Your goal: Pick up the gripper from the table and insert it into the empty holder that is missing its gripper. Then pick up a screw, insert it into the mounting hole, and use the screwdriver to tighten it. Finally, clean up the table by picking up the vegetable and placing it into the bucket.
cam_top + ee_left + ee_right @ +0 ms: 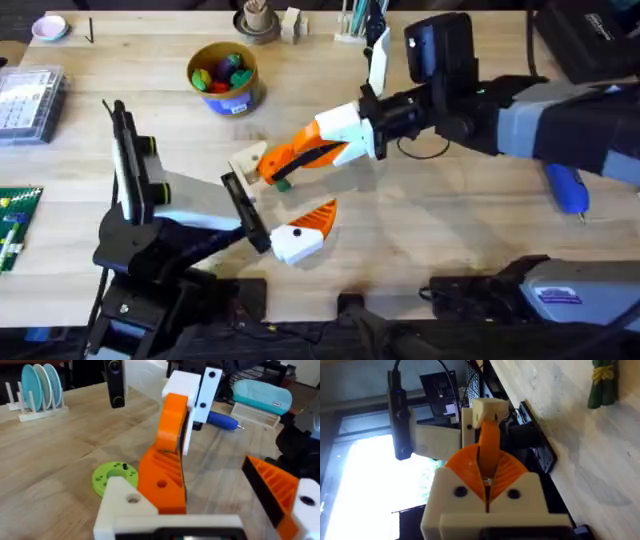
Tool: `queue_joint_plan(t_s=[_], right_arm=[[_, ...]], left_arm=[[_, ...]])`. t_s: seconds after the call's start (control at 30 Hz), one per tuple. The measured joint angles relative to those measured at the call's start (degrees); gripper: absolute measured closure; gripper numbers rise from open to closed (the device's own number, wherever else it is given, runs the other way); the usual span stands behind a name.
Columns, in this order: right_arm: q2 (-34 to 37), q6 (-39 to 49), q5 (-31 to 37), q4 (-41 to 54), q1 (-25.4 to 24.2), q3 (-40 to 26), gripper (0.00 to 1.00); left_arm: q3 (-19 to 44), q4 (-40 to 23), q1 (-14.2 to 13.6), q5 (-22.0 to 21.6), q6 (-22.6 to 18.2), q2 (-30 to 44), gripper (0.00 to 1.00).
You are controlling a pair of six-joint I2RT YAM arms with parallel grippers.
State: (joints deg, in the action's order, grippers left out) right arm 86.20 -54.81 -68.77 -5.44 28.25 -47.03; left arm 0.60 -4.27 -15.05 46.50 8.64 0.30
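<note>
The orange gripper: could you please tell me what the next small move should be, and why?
Probably the right pincer should slide the gripper further onto the holder: it is shut on the gripper, which lies against the holder, but their screw holes seem not yet aligned.

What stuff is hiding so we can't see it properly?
Vegetable: overhead, mostly hidden under the right pincer; right wrist, cut off by the edge.
Screwdriver: overhead, partly covered by the right arm.
Bucket contents: overhead, too small to name.
</note>
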Motion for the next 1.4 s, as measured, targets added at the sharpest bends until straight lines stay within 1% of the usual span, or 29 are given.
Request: queue_joint_plan(t_s=[0.27,0.63,0.8,1.03,1.3,1.4], right_arm=[[1.9,-3.7,1.7,-2.0,1.3,0.0,0.994],[1.9,-8.3,9.8,-7.5,5.6,0.0,0.994],[1.9,-9.3,12.6,-8.2,6.8,0.0,0.994],[1.9,-9.6,13.7,-8.7,7.0,0.0,0.994],[1.9,-9.7,15.2,-9.0,7.0,0.0,0.994],[1.9,-9.7,15.3,-9.0,7.0,0.0,0.994]], left_arm=[[0.0,0.0,0.3,-1.4,0.9,0.0,0.008],[0.0,0.2,1.0,-5.4,1.9,0.0,0.008],[0.0,0.2,1.0,-5.4,2.4,0.0,0.008],[0.0,0.2,1.0,-5.3,2.3,0.0,0.007],[0.0,0.1,1.0,-2.1,1.0,0.0,0.007],[0.0,0.1,1.0,-1.6,0.8,0.0,0.007]])
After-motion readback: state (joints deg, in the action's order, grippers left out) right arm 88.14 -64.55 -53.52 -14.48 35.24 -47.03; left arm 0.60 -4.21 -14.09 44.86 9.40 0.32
